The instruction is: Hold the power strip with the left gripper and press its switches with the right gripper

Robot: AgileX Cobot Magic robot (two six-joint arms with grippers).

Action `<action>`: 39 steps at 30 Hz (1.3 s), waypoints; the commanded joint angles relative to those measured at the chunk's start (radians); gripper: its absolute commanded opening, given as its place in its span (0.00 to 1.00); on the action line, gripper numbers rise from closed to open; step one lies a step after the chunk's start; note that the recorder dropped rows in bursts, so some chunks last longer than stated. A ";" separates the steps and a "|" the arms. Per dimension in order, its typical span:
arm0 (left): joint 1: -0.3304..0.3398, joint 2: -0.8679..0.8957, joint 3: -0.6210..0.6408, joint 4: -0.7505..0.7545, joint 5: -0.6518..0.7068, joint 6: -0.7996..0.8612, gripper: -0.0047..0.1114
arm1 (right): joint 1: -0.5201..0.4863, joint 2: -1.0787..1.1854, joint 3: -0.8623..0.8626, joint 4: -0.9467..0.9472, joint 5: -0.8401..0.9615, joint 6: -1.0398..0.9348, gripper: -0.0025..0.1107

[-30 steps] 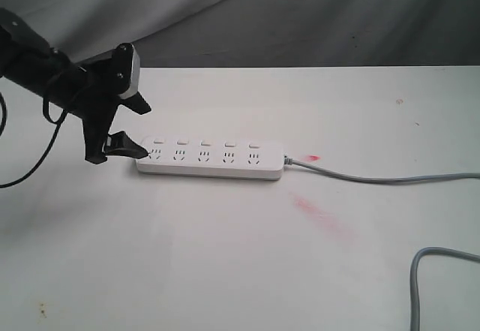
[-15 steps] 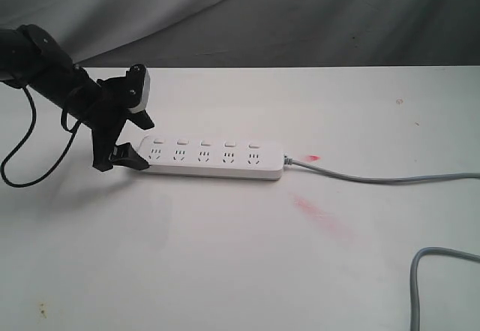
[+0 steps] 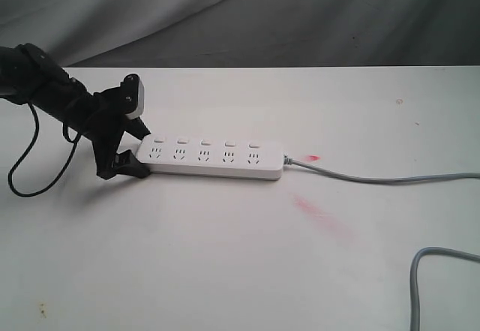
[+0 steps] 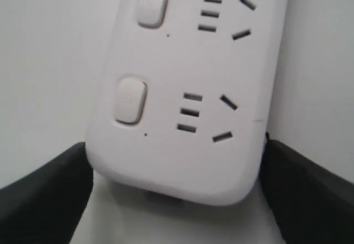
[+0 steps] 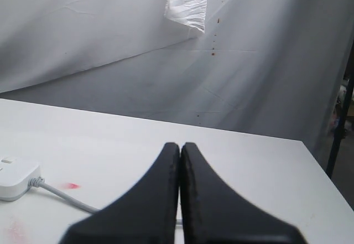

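Note:
The white power strip (image 3: 214,158) lies flat on the white table (image 3: 225,271), cord end to the right. Its five switches (image 3: 204,142) run along the far edge; the left wrist view shows two of the switches (image 4: 130,100) close up. My left gripper (image 3: 144,152) is low at the strip's left end, open, with one black finger on each side of the rounded end (image 4: 182,172). Its fingertips (image 4: 276,161) sit close against the sides. My right gripper (image 5: 180,144) is shut on nothing, away from the strip (image 5: 14,180), and is out of the exterior view.
The grey cord (image 3: 375,177) runs right off the table and loops back at the front right corner (image 3: 420,271). Red smears (image 3: 322,215) mark the table near the cord end. A black cable (image 3: 22,181) hangs from the left arm. A grey backdrop (image 3: 300,16) stands behind.
My left gripper has come down and moved in, from above and left of the strip's end to straddling it at table level. The strip has not moved.

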 commanded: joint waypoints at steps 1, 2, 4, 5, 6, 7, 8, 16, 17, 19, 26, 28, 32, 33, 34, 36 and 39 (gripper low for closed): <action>0.001 0.006 -0.006 -0.042 0.018 0.027 0.71 | -0.008 -0.004 0.004 -0.010 -0.006 0.002 0.02; 0.001 0.006 -0.006 -0.042 0.038 0.027 0.71 | -0.008 -0.004 0.004 -0.010 -0.006 0.002 0.02; 0.001 0.006 -0.006 -0.035 0.065 0.022 0.71 | -0.008 -0.004 0.004 -0.010 -0.006 0.002 0.02; 0.001 0.007 -0.006 -0.025 0.073 0.008 0.71 | -0.008 -0.004 0.004 -0.010 -0.006 0.002 0.02; 0.001 0.008 -0.006 -0.013 0.088 -0.003 0.71 | -0.008 -0.004 0.004 -0.010 -0.006 0.002 0.02; 0.001 0.008 -0.006 -0.008 0.096 -0.003 0.71 | -0.008 -0.004 0.004 -0.010 -0.006 0.002 0.02; 0.001 0.008 -0.006 -0.004 0.096 -0.006 0.71 | -0.008 -0.004 0.004 -0.010 -0.006 0.002 0.02; 0.001 0.008 -0.006 0.003 0.063 -0.023 0.55 | -0.008 -0.004 0.004 -0.010 -0.006 0.002 0.02; 0.001 0.008 -0.006 -0.005 0.056 -0.023 0.52 | -0.008 -0.004 0.004 -0.010 -0.006 0.002 0.02; 0.001 0.008 -0.006 -0.017 0.056 -0.023 0.50 | -0.008 -0.004 0.004 -0.010 -0.006 0.002 0.02; 0.001 0.008 -0.006 -0.017 0.058 -0.023 0.50 | -0.008 -0.004 0.004 -0.010 -0.006 0.002 0.02; 0.001 0.008 -0.006 -0.017 0.058 -0.023 0.50 | -0.008 -0.004 0.004 -0.010 -0.006 0.002 0.02; 0.001 0.008 -0.006 -0.017 0.058 -0.023 0.50 | -0.008 -0.004 0.004 -0.010 -0.006 0.002 0.02; 0.001 0.008 -0.006 -0.017 0.058 -0.023 0.50 | -0.008 -0.004 0.004 -0.010 -0.006 0.002 0.02; 0.001 0.008 -0.006 -0.017 0.058 -0.023 0.50 | -0.008 -0.004 0.004 -0.010 -0.006 0.002 0.02; 0.001 0.008 -0.006 -0.017 0.058 -0.023 0.50 | -0.008 -0.004 0.004 -0.010 -0.006 0.002 0.02; 0.001 0.008 -0.006 -0.017 0.058 -0.023 0.50 | -0.008 -0.004 0.004 -0.010 -0.006 0.002 0.02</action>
